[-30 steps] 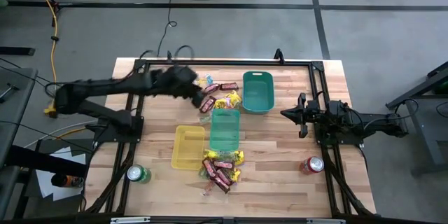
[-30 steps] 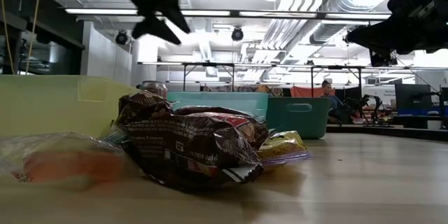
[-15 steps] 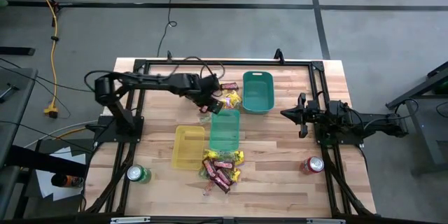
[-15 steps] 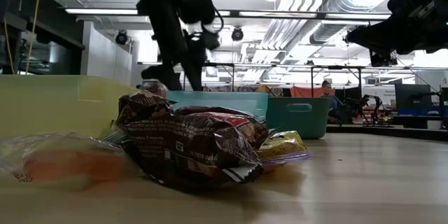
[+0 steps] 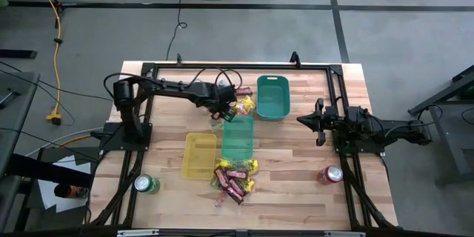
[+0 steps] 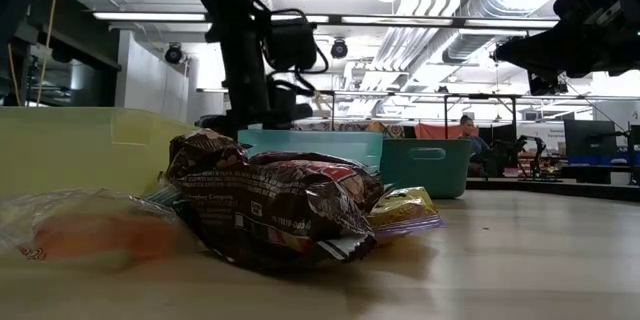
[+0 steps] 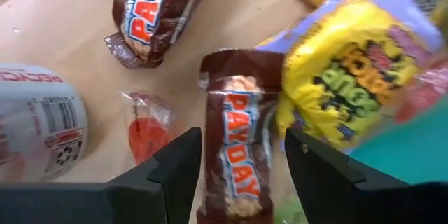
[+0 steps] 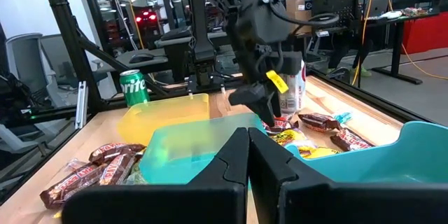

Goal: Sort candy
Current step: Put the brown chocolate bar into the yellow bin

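Note:
Candy lies in two heaps: a far heap (image 5: 237, 104) behind the middle teal tray and a near heap (image 5: 235, 178) by the yellow tray. My left gripper (image 5: 224, 109) hangs open over the far heap, pointing steeply down. In the left wrist view its fingers (image 7: 178, 171) stand on either side of a dark red-brown PayDay bar (image 7: 234, 140) lying flat on the wood; I see no touch. Beside that bar lie a yellow packet (image 7: 343, 77), a second PayDay bar (image 7: 157, 7) and a small red sweet (image 7: 143, 122). My right gripper (image 5: 302, 119) waits shut at the table's right.
A yellow tray (image 5: 199, 155) and a teal tray (image 5: 238, 136) stand side by side mid-table; a second teal tray (image 5: 272, 96) stands farther back. A white can (image 7: 35, 129) lies next to the far heap. A green can (image 5: 145, 184) and a red can (image 5: 330, 175) stand near the front.
My left gripper has come down from high above the table onto the far heap of candy, moving a little toward the table's right, and has tipped from slanting to pointing steeply down. Its fingers have stayed open. The candy has not moved.

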`<state>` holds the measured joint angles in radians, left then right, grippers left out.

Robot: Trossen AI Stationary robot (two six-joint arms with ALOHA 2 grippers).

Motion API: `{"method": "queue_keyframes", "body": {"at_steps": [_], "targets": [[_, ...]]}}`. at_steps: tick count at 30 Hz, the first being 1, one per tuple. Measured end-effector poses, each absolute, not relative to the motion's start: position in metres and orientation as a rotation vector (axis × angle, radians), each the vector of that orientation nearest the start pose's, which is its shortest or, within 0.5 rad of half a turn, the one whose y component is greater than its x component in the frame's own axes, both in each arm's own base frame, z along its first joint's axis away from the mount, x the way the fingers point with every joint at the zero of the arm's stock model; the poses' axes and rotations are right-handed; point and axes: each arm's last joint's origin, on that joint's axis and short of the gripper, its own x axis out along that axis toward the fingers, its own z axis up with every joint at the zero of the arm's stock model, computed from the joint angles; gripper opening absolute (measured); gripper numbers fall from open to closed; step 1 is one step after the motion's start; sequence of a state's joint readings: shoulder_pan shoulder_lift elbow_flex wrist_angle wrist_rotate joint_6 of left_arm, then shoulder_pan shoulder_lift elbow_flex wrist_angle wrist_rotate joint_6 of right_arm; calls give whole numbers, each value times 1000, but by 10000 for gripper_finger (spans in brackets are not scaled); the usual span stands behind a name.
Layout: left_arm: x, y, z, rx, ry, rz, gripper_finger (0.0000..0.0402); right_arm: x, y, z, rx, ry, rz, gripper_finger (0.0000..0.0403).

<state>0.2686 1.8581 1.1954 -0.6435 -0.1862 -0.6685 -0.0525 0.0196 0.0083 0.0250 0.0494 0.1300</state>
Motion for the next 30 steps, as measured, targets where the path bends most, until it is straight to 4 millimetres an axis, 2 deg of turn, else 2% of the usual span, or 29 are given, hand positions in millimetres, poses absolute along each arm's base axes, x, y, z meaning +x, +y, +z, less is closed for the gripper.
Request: {"method": "queue_keyframes", "body": {"at_steps": [10,15,24,30], "targets": [[337,100,160,-624,1128,809,188,98,-7,167,130,-21,-101,0],[339,92,160,-622,1138,774,185,98,-7,167,130,-21,-101,0],[348,82,161,-456,1137,603,185,98,-7,167,130,-21,-101,0],[348,98,163,-421,1113,555,185,98,-7,167,130,-21,-101,0]]}}
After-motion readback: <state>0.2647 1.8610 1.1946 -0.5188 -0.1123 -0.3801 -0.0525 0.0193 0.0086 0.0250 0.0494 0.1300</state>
